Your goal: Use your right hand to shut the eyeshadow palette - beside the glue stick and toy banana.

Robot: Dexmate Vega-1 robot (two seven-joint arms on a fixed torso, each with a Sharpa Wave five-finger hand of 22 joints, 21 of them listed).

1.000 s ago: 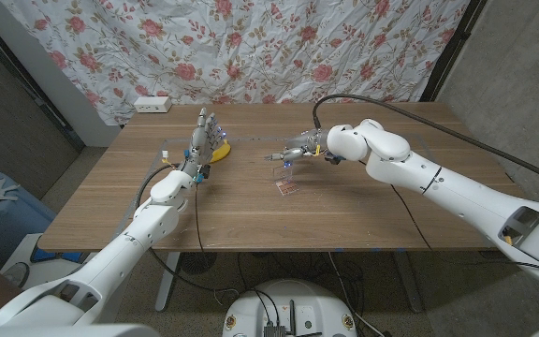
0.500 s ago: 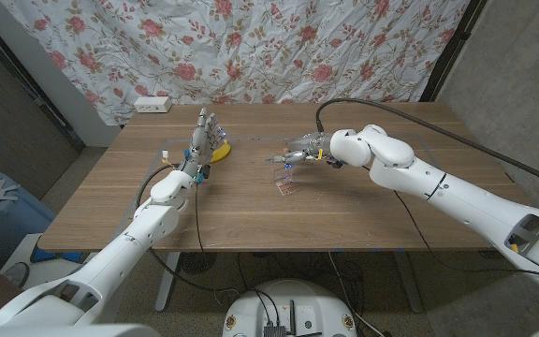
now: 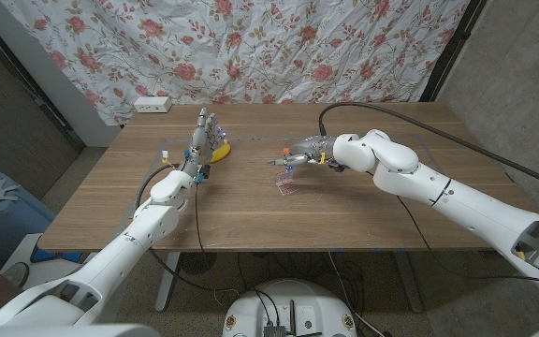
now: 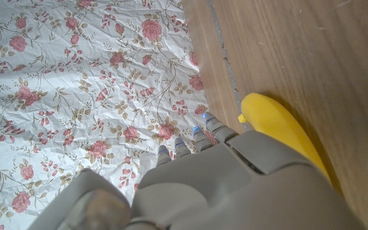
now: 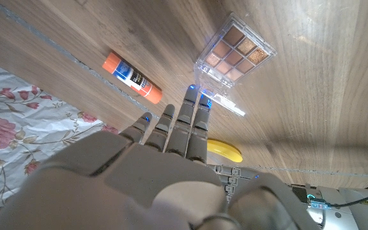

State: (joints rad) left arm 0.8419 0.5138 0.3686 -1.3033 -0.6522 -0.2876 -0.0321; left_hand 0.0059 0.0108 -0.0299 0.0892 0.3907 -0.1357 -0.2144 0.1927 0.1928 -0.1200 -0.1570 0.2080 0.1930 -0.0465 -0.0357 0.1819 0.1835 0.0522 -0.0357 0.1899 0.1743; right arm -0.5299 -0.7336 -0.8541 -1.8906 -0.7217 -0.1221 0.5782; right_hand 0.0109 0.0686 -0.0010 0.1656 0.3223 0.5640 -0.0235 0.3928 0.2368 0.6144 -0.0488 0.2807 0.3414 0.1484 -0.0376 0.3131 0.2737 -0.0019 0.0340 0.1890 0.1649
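The eyeshadow palette (image 3: 286,185) lies open at the table's middle, its brown pans (image 5: 235,56) facing up and its clear lid (image 3: 282,163) standing upright. My right hand (image 3: 303,149) reaches in from the right with fingers stretched out, fingertips (image 5: 193,96) at the lid's top edge and nothing held. The orange and white glue stick (image 5: 133,78) lies past the palette. A yellow toy banana (image 3: 221,150) lies to the palette's left. My left hand (image 3: 202,139) stands upright beside the banana (image 4: 280,131), fingers apart and holding nothing.
A white power strip (image 3: 152,104) sits at the table's back left edge. A floral curtain (image 3: 251,47) hangs behind the table. Bare wood (image 3: 363,215) stretches in front of the palette and to the right.
My right forearm has swung slightly lower and to the right, while its fingers stay at the palette's lid. The left hand and the banana have not moved.
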